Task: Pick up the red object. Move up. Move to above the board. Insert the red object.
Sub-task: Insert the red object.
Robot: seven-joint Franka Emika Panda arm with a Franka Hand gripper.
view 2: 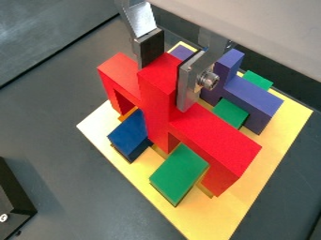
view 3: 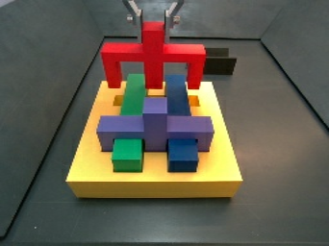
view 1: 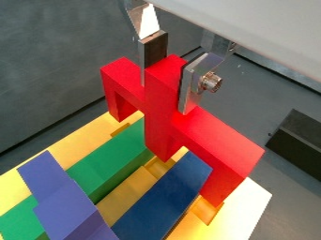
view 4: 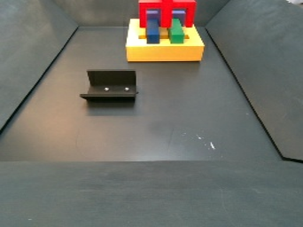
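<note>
Floor: dark grey, matte, flat, with low dark walls (view 4: 48, 62) sloping up on both sides in both side views. Faint pale scuffs on the floor (view 4: 207, 142) near centre-right. The gripper's own pale housing shows at the top right in both wrist views.

Fixture (view 4: 110, 85): dark L-bracket on its base plate, standing alone on the floor at about 10 o'clock from centre, well apart from the board.

Board (view 4: 165, 50): yellow slab at 12 o'clock against the far wall. In a side view (view 3: 154, 173) it carries blue, green and purple blocks; the purple piece (view 3: 154, 125) lies crosswise near the front, green (view 3: 126, 152) and blue (view 3: 184, 154) ends ahead of it.

Red object (view 3: 154, 53): arch-shaped with a tall centre post, upright at the board's far end, its legs straddling the coloured blocks. Whether the legs are fully seated cannot be told. Same piece seen in both wrist views (view 1: 163, 103) (view 2: 157, 94).

Gripper (view 1: 167, 58): directly above the board, silver fingers closed against opposite faces of the red post's top, holding it. Seen likewise at (view 2: 170, 58) and (view 3: 153, 17).
</note>
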